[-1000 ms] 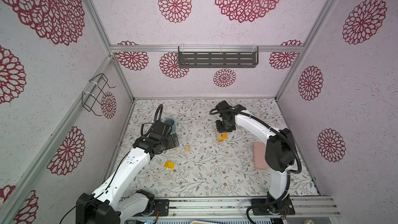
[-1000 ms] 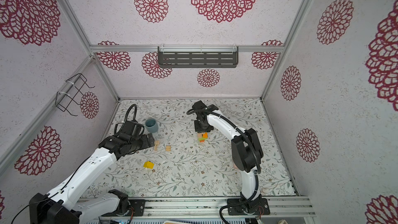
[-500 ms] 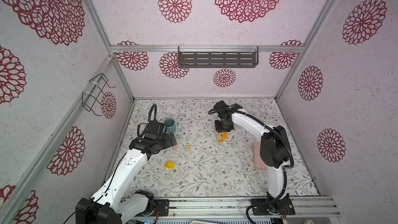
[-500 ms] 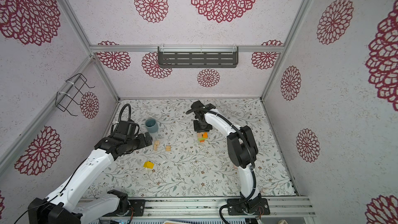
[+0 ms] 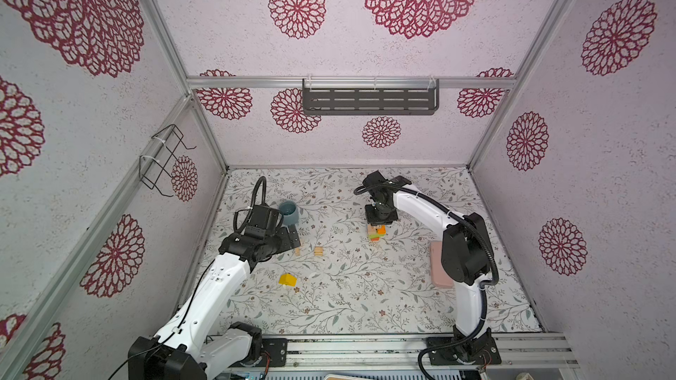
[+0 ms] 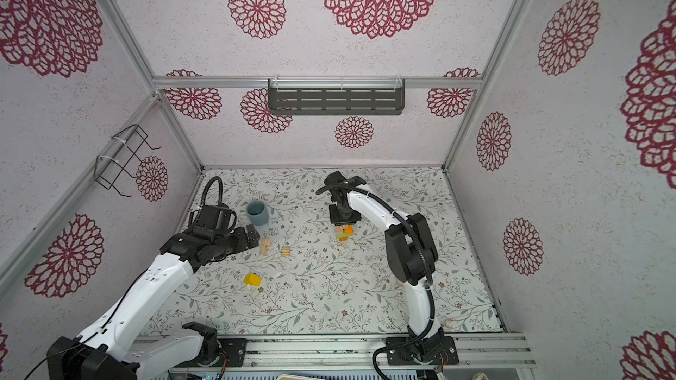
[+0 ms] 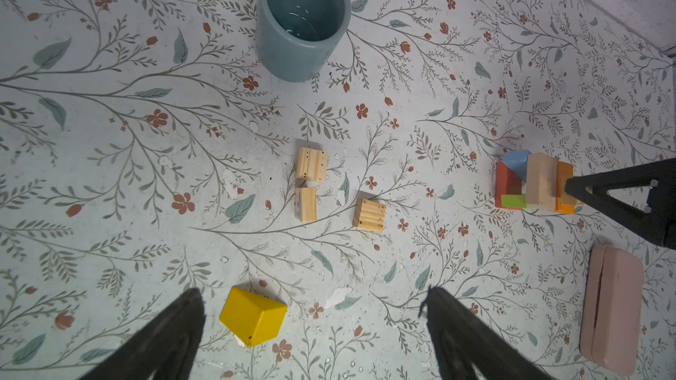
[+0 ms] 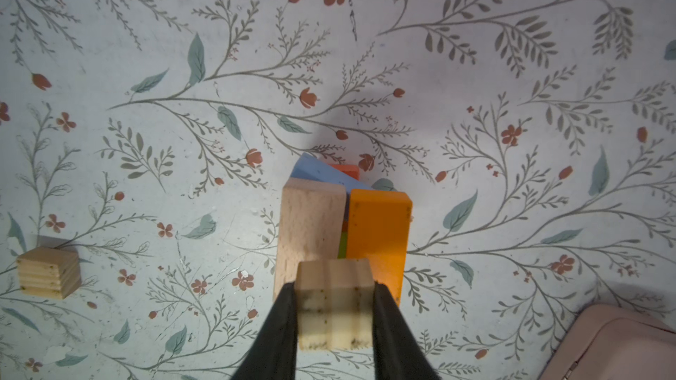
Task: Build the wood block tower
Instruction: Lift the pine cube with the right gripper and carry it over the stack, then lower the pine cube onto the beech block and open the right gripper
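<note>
The tower (image 5: 376, 232) (image 6: 344, 232) stands mid-table, with red, green, light blue, plain wood and orange blocks (image 7: 534, 184) (image 8: 344, 221). My right gripper (image 8: 334, 286) (image 5: 380, 218) (image 6: 344, 218) hangs right above it, shut on a plain grooved wood block (image 8: 334, 305); whether that block touches the tower cannot be told. My left gripper (image 7: 314, 292) (image 5: 290, 240) (image 6: 252, 235) is open and empty, above the table by the mug. Loose wood blocks lie there: a yellow one (image 7: 252, 316) (image 5: 287, 280) (image 6: 252, 280) and three plain ones (image 7: 311, 164) (image 7: 305, 203) (image 7: 369, 215).
A grey-blue mug (image 5: 289, 212) (image 6: 257, 212) (image 7: 301, 20) stands upright at the back left, just beyond the left gripper. A flat pink slab (image 5: 437, 266) (image 7: 611, 308) (image 8: 622, 345) lies on the right, beside the right arm's elbow.
The left arm has barely moved and stays by the mug. The right gripper stays over the tower with its block; its elbow has swung slightly left.
</note>
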`<state>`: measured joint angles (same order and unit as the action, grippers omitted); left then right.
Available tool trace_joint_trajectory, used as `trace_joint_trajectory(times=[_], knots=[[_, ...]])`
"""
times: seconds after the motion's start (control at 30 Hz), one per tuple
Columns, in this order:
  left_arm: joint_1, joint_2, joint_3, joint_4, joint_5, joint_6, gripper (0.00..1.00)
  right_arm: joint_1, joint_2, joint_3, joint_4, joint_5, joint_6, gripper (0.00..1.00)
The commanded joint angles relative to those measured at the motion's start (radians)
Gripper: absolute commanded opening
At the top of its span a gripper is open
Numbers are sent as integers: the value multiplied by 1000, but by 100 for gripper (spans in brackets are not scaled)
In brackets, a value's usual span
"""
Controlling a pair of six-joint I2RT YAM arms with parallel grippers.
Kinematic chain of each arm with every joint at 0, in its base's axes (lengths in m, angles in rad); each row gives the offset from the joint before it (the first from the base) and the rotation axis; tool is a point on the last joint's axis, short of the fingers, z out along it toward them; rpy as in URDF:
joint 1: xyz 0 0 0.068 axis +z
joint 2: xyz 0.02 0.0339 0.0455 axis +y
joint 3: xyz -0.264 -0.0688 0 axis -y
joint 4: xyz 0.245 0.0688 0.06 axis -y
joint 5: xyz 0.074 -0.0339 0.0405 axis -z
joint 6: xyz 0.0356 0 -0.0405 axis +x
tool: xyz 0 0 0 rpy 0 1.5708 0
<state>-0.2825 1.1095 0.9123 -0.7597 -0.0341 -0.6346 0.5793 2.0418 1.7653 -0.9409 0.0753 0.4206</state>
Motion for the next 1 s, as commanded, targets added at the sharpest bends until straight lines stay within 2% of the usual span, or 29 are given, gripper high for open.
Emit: trace_joint_trajectory(times=[0.0,0.3,0.97], knots=[[7,-21,-12,23,5,21,97,-5,9,31,-21,19,18,28],[6,-30,-15,22,0,24,97,-7,17,34,-20,23,21,35],[7,-39,-16,26,7,29,97,-18,21,42,3,14,30,31]])
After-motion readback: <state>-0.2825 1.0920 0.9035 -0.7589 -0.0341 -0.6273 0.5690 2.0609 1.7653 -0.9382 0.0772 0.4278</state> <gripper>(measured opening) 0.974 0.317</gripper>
